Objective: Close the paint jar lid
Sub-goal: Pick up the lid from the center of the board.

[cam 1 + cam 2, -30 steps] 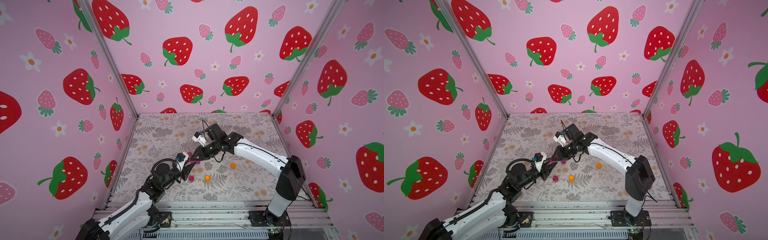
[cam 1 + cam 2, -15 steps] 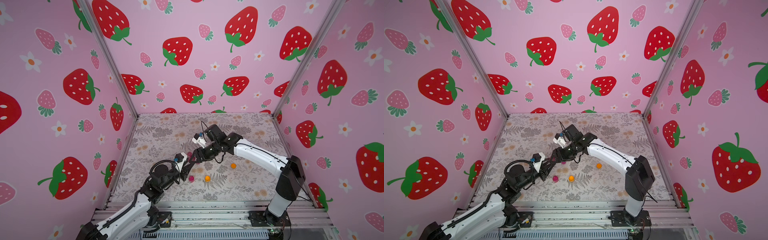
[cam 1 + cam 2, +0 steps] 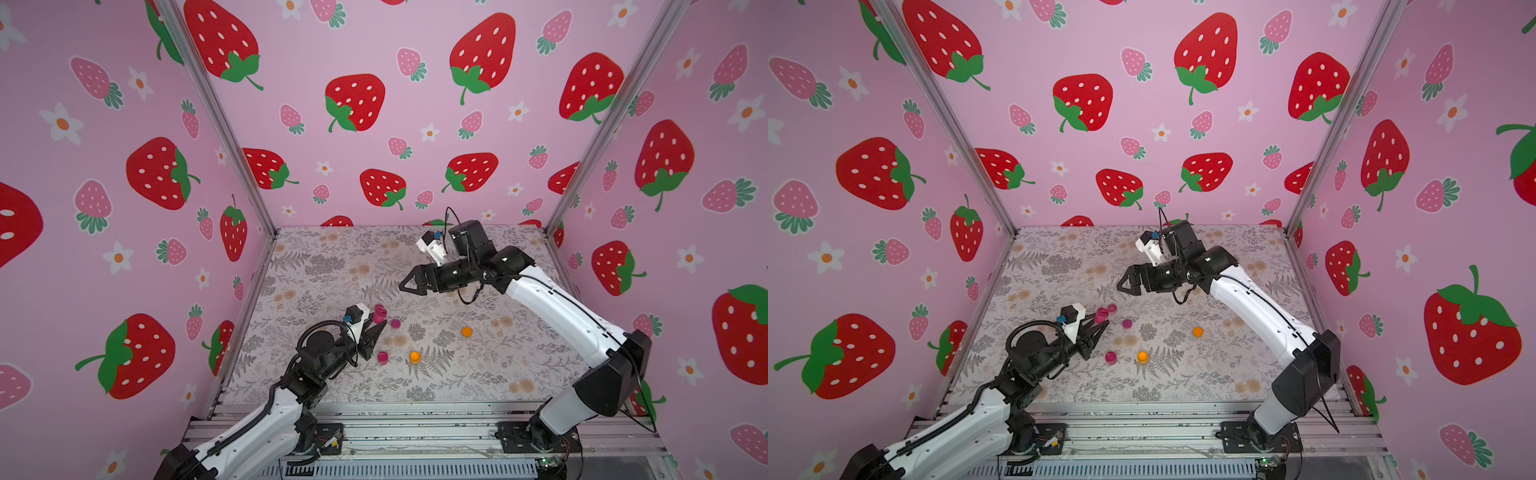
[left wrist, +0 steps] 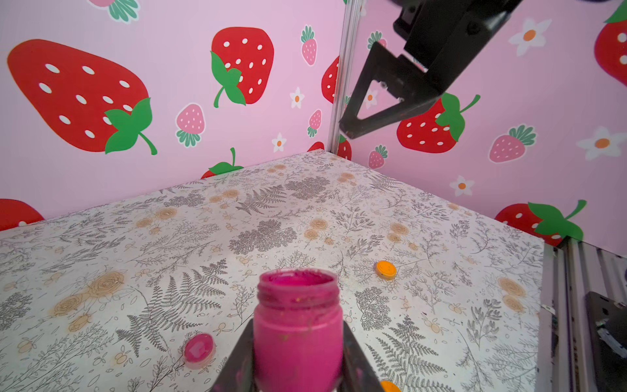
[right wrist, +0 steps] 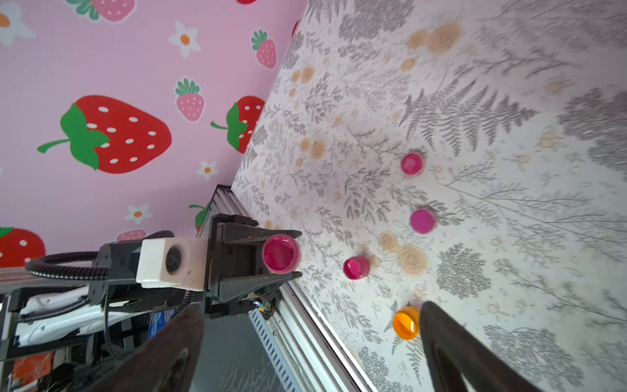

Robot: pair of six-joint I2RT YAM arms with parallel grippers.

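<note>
Paint jar [image 4: 298, 325], open-topped, between the left fingers [image 4: 237, 373]

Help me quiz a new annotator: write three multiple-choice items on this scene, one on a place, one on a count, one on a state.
1. Where is the open paint jar? A standing loose, untouched; B held in the left gripper; C tipped over by the back wall.
2. How many orange pieces lie on the table? A one; B two; C four.
3. How is the right gripper? A open, empty; B shut, empty; C shut on an orange piece.
Key: 1B, the jar sits clamped there; 2B, both top views show two; 3A, its jaws stand wide apart, nothing between.
</note>
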